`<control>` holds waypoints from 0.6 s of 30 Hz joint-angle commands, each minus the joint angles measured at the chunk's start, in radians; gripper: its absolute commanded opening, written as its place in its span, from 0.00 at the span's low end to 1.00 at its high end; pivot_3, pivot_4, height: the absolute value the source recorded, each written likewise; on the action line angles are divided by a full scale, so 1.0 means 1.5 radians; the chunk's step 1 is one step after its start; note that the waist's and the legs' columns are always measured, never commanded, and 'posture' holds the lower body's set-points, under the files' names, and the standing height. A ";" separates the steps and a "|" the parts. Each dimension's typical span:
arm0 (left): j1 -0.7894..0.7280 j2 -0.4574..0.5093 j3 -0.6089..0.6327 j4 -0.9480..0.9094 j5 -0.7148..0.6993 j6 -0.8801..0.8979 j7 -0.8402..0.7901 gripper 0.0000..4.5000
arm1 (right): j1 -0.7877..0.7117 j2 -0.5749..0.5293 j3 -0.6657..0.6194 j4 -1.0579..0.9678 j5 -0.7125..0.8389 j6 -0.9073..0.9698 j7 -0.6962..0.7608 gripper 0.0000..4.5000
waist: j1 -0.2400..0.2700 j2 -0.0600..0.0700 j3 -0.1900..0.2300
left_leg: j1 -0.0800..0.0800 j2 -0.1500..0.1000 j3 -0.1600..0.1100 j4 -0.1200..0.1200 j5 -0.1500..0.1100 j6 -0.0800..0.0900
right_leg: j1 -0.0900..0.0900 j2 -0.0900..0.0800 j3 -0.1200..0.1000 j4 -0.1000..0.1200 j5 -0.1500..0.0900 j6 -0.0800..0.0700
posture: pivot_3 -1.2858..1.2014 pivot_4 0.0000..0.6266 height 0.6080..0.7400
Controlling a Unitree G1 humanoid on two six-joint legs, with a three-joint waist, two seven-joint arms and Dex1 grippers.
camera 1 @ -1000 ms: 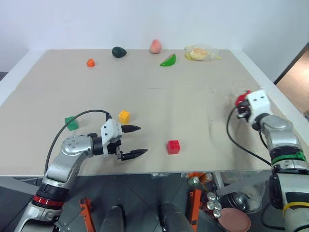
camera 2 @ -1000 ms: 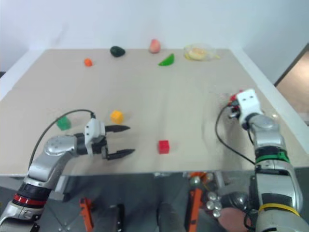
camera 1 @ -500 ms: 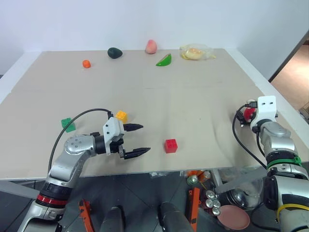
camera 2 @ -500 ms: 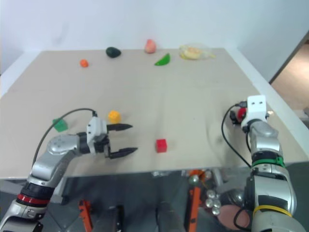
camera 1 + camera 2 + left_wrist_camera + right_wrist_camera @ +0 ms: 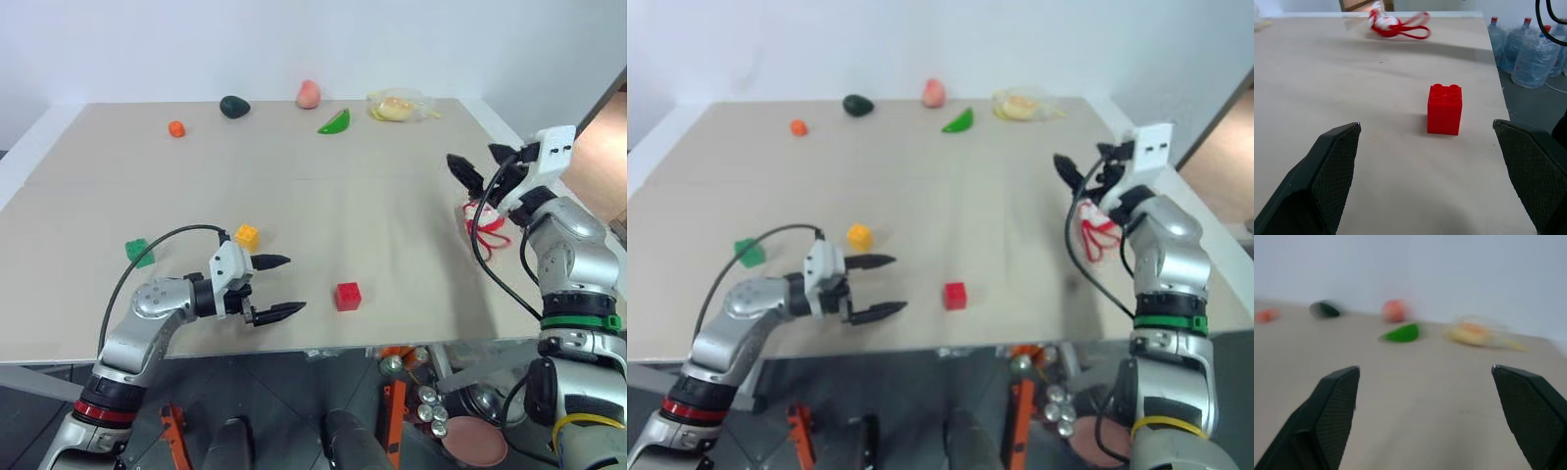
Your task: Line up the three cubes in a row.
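A matt, paper-like beige covering with faint creases is seen over the tabletop (image 5: 372,215). The red cube (image 5: 1444,108) is moulded in smooth, slightly glossy plastic with a studded top. The fingers (image 5: 1334,166) of the left gripper (image 5: 277,288) are faced with finely textured matt black pads. Brushed silver metal is shown on the arm shells.

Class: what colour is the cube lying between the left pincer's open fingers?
Red, with a studded top; the left wrist view shows it best.

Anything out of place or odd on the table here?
Yes: a white round toy with red cord lies loose by the table's right edge, below the open right gripper. It belongs to no row; the cubes are scattered.
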 commanded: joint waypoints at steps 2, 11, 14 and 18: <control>0.009 0.021 0.026 -0.025 -0.022 -0.002 -0.014 1.00 | 0.051 -0.054 0.026 -0.093 0.029 0.062 0.115 0.99 | 0.005 0.000 0.000 | 0.000 0.000 0.001 0.000 0.000 0.000 | -0.001 0.000 0.000 0.000 0.000 0.000 | 0.52 0.24 1.00; 0.013 0.033 0.034 -0.026 -0.031 0.001 -0.016 1.00 | 0.069 -0.102 0.045 -0.126 0.024 0.097 0.192 0.99 | 0.005 0.001 0.000 | 0.000 0.000 0.002 0.001 0.000 0.000 | -0.001 0.000 0.001 0.000 0.001 -0.001 | 0.52 0.24 1.00; 0.019 0.035 0.035 -0.032 -0.033 0.003 -0.014 1.00 | 0.085 -0.130 0.047 -0.136 0.018 0.102 0.230 0.99 | 0.006 0.001 0.000 | 0.000 0.000 0.002 0.001 0.000 0.000 | -0.001 -0.001 0.001 0.000 0.001 -0.001 | 0.52 0.24 1.00; 0.035 0.045 0.046 -0.044 -0.044 0.008 -0.020 1.00 | 0.118 -0.167 0.047 -0.169 0.032 0.106 0.292 0.99 | 0.007 0.001 0.000 | 0.000 0.000 0.002 0.001 -0.001 0.000 | -0.002 -0.001 0.001 0.000 0.000 -0.001 | 0.52 0.24 1.00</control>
